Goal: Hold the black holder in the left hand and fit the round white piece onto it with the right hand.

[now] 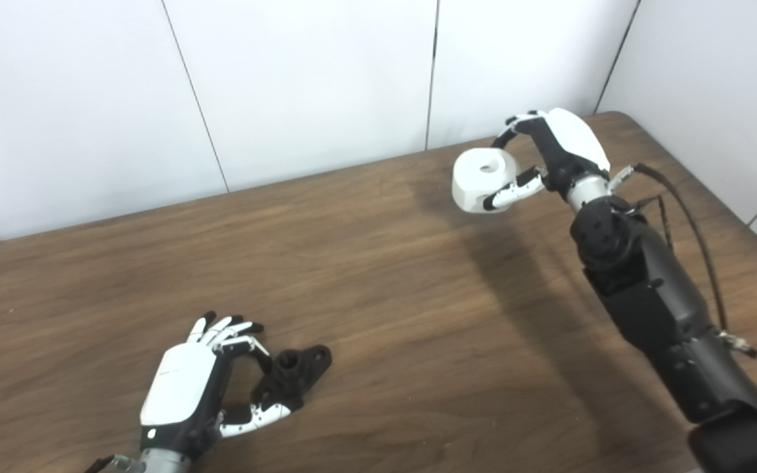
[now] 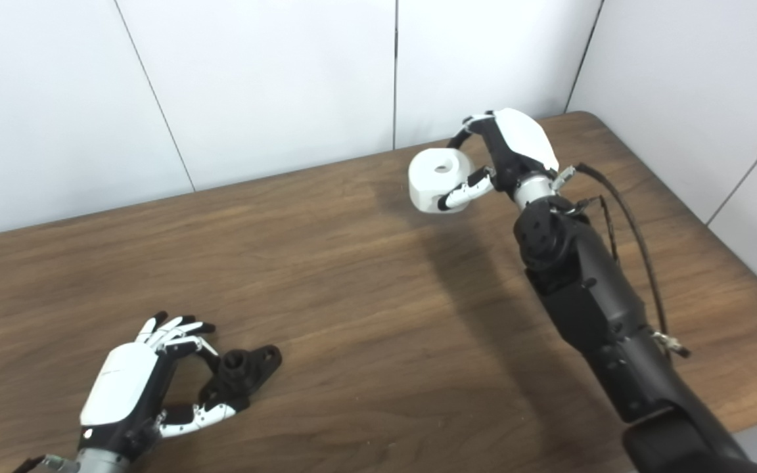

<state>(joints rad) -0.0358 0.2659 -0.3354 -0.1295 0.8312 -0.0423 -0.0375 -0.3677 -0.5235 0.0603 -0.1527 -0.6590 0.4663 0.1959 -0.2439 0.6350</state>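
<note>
Wood-grain worktop (image 1: 378,276) fills the view, backed by white wall panels (image 1: 313,79). At about 1 o'clock the right robot hand (image 1: 549,154) is raised with its fingers and thumb closed around the round white piece (image 1: 480,179), whose top face shows a small central hole. At about 7 o'clock the left robot hand (image 1: 201,381) lies low at the worktop with its fingers spread apart, thumb and fingers curving around the black holder (image 1: 293,371); whether they actually clamp it cannot be told. The two hands are well apart.
</note>
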